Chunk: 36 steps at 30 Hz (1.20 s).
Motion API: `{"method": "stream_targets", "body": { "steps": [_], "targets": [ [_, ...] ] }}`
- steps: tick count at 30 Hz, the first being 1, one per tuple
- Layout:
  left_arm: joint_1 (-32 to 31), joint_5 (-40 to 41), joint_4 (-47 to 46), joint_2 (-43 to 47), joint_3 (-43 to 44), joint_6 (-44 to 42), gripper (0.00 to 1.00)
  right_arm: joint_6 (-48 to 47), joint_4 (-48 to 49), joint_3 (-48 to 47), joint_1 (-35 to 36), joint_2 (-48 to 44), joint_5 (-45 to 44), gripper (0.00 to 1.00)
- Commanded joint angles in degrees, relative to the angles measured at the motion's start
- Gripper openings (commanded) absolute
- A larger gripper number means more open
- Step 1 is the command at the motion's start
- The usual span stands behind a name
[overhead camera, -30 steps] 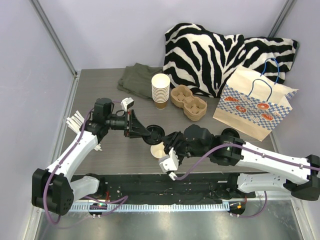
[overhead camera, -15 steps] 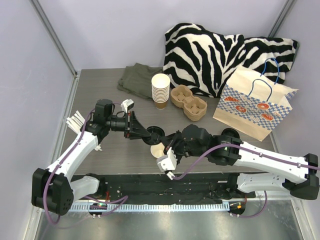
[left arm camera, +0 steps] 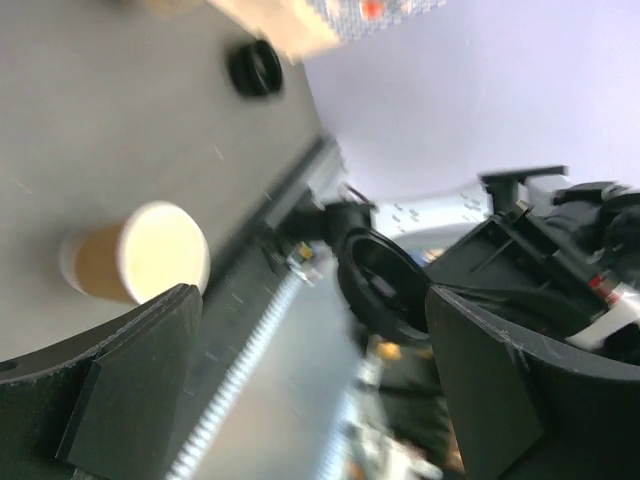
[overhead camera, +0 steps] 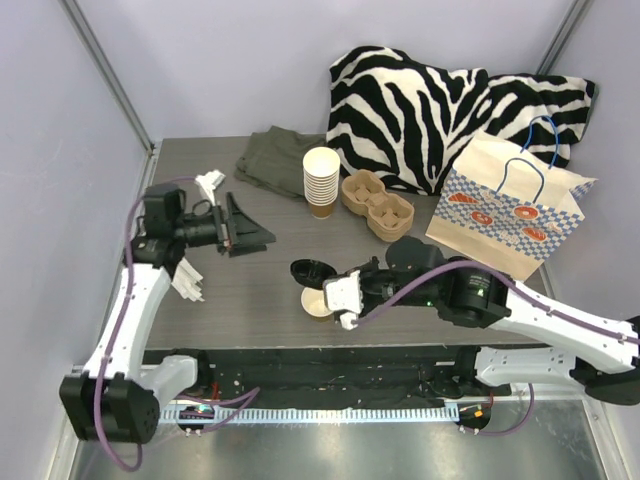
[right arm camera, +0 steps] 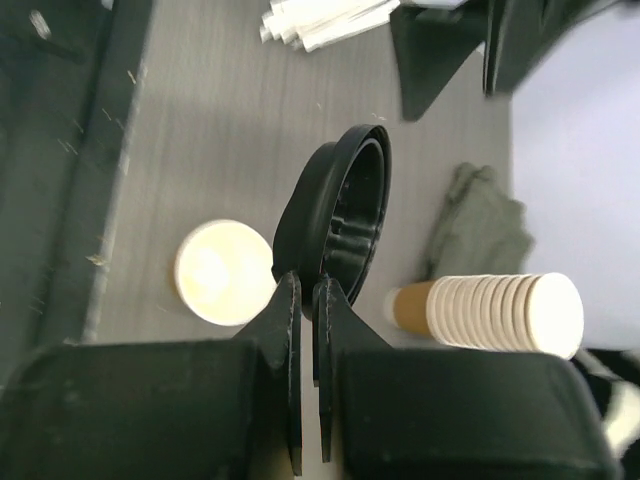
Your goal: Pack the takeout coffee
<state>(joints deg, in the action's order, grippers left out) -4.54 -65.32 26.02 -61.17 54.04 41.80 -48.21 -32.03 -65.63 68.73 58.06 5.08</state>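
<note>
Your right gripper (right arm camera: 307, 300) pinches the lid (right arm camera: 345, 210) by its rim.
The cup (right arm camera: 224, 272) stands uncovered well below those jaws (on the table (right arm camera: 200, 150)); your left gripper (overhead camera: 262, 240) gapes empty, well apart.

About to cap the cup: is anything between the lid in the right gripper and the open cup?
Nothing visible. The right gripper holds the lid by its rim, well above the open cup; the open left gripper is well away.
</note>
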Motion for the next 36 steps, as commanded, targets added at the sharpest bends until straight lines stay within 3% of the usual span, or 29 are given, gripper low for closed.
{"method": "stream_targets", "body": {
  "steps": [1, 4, 9, 14, 19, 24, 36],
  "targets": [
    [3.83, 0.54, 1.57, 8.24, 4.14, -14.52, 1.00, 23.19, -0.66, -3.90, -4.20, -1.90, 8.52, 0.01],
    [3.83, 1.25, 1.66, 14.48, 2.57, -22.19, 1.00, 30.60, 1.25, -2.76, -10.62, -1.73, 17.57, 0.01],
    [3.74, -4.38, 4.47, 17.83, -2.09, -30.01, 0.99, 48.01, 5.48, -3.63, -22.12, 4.93, 33.92, 0.01],
    [3.13, -1.83, 0.27, 21.53, -6.75, -33.10, 0.98, 56.54, 8.47, -4.25, -24.96, 9.61, 49.31, 0.01],
    [-2.13, -1.39, -1.94, 20.48, -7.64, -32.22, 0.99, 63.84, 14.08, -1.44, -25.57, 10.40, 54.68, 0.01],
    [-13.56, 6.33, -3.07, 18.72, -8.78, -30.56, 0.95, 70.53, 19.81, 1.90, -25.66, 10.75, 58.81, 0.01],
    [-18.58, 4.15, -14.67, 14.06, -12.02, -15.02, 0.58, 71.06, 19.38, 3.84, -28.65, 12.16, 60.31, 0.01]
  ]
}}
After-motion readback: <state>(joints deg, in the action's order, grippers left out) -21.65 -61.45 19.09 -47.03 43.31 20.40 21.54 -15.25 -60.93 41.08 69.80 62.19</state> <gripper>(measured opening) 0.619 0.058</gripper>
